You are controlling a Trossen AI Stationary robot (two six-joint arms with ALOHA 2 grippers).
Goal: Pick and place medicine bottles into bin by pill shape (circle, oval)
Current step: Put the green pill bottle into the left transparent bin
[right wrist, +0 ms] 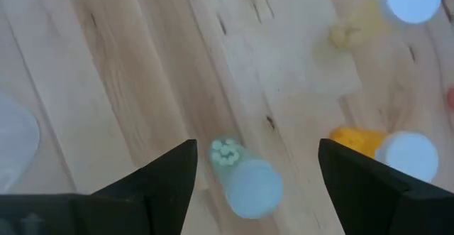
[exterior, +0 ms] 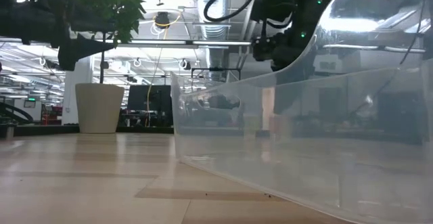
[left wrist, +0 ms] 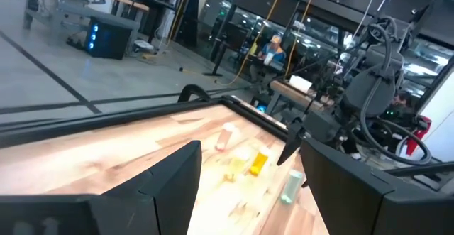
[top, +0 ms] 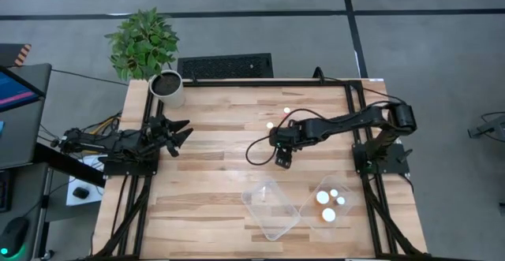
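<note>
Wooden table [top: 205, 190] is holding four bottles mid-back; the right gripper [right wrist: 255, 165], fingers apart and grasping nothing, is hovering directly over one bottle [right wrist: 245, 178]. The left gripper [top: 177, 132], released, is waiting far away.

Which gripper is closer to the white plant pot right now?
Left. The left gripper waits just in front of the white plant pot; the right gripper hangs mid-table, much farther from it.

Wooden table [top: 213, 190]; bottles [top: 270, 124], bins [top: 272, 210], pot [top: 167, 87]
</note>
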